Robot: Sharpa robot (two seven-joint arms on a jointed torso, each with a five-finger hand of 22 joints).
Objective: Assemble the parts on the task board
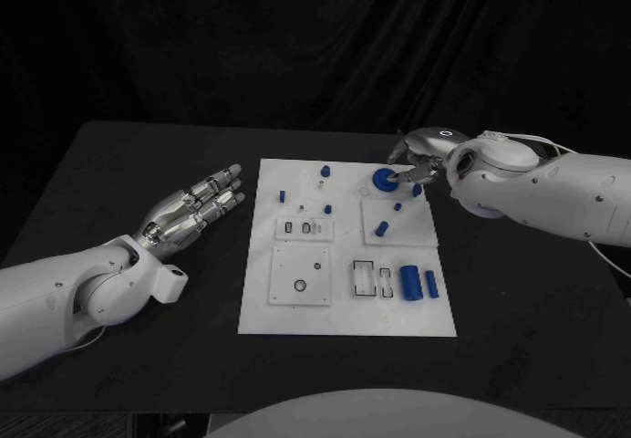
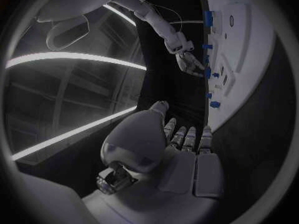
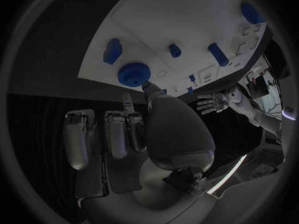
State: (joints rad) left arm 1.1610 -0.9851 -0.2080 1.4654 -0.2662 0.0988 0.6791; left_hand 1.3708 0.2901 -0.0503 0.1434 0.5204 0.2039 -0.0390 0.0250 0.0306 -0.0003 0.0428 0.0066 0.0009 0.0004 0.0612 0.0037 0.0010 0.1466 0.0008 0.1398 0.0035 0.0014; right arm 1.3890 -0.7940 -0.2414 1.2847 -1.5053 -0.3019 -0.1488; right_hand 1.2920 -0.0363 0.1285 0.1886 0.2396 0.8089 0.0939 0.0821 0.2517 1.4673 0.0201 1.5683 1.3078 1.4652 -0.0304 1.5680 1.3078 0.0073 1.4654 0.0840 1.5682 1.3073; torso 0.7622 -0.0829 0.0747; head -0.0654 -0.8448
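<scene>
Your right hand (image 1: pixel 418 157) sits at the far right corner of the white task board (image 1: pixel 345 310), fingertips reaching for the round blue disc part (image 1: pixel 387 179) that rests on the board. Your left hand (image 1: pixel 197 205) hovers flat and released above the black counter (image 1: pixel 145 164), beside the board.

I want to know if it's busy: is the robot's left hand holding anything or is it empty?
Empty. The left hand hovers open beside the task board, fingers stretched out and apart, with nothing in them.
</scene>
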